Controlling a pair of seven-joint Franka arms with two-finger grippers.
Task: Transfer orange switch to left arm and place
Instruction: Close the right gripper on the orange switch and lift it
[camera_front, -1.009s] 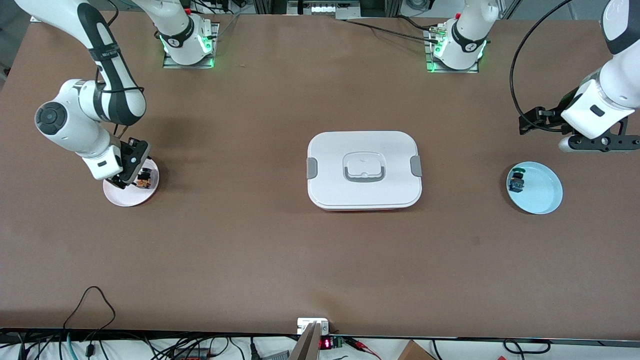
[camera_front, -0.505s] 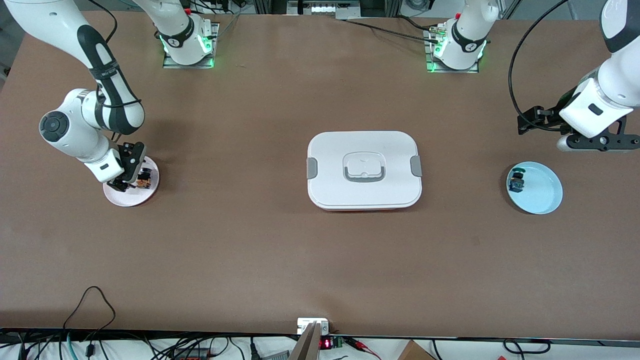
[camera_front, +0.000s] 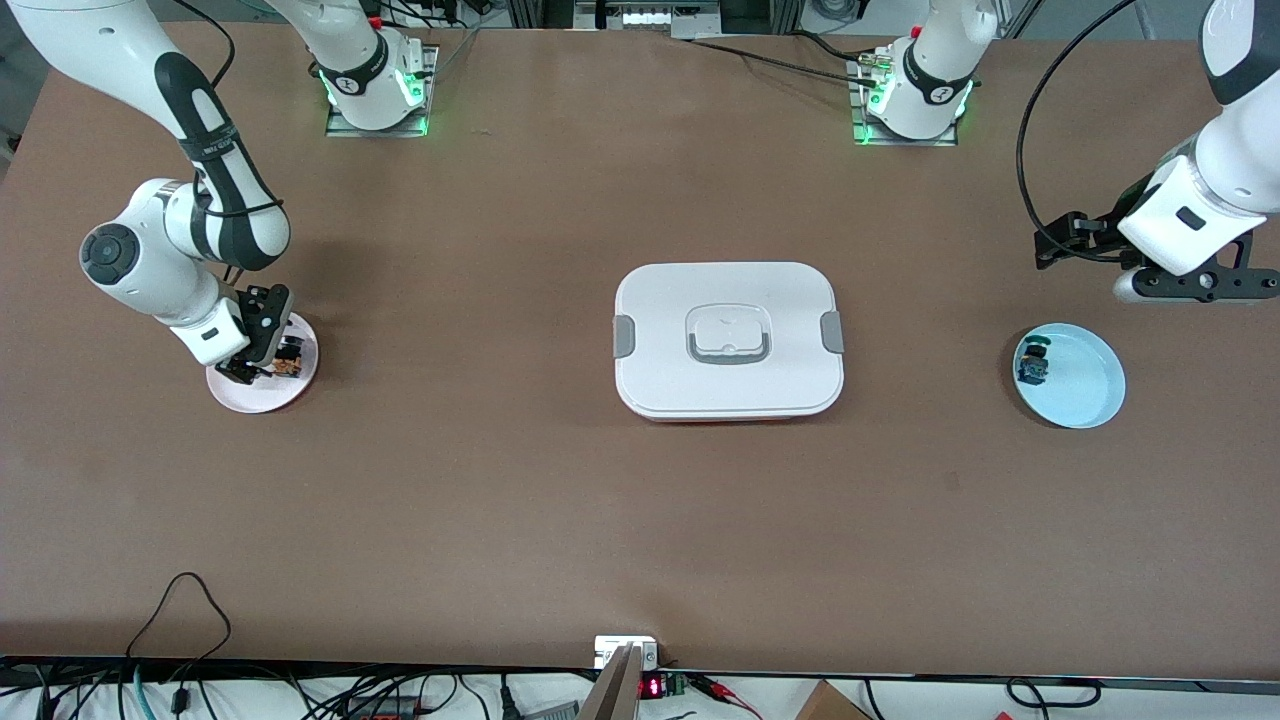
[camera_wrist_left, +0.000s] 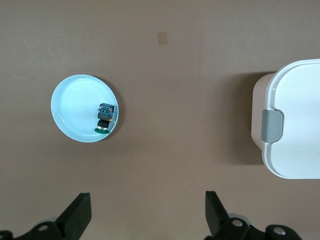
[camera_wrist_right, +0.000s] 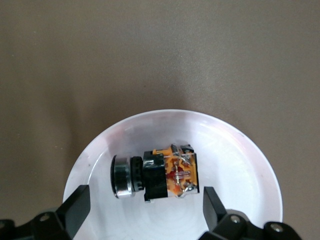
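The orange switch (camera_front: 289, 361) lies on its side on a white plate (camera_front: 262, 393) near the right arm's end of the table; it shows large in the right wrist view (camera_wrist_right: 156, 178). My right gripper (camera_front: 256, 368) is low over that plate, open, its fingers (camera_wrist_right: 75, 202) apart on either side of the switch and not touching it. The white box (camera_front: 728, 340) stands at the table's middle. My left gripper (camera_front: 1190, 286) hangs open and empty above the table near a light blue plate (camera_front: 1085, 385); the arm waits.
The light blue plate (camera_wrist_left: 75, 107) holds a black switch with blue-green parts (camera_wrist_left: 105, 116). The box's edge with a grey latch (camera_wrist_left: 273, 125) shows in the left wrist view. Cables and small devices (camera_front: 640, 680) lie along the table's near edge.
My right gripper has come down closer to the white plate and the orange switch. The left arm has shifted only slightly.
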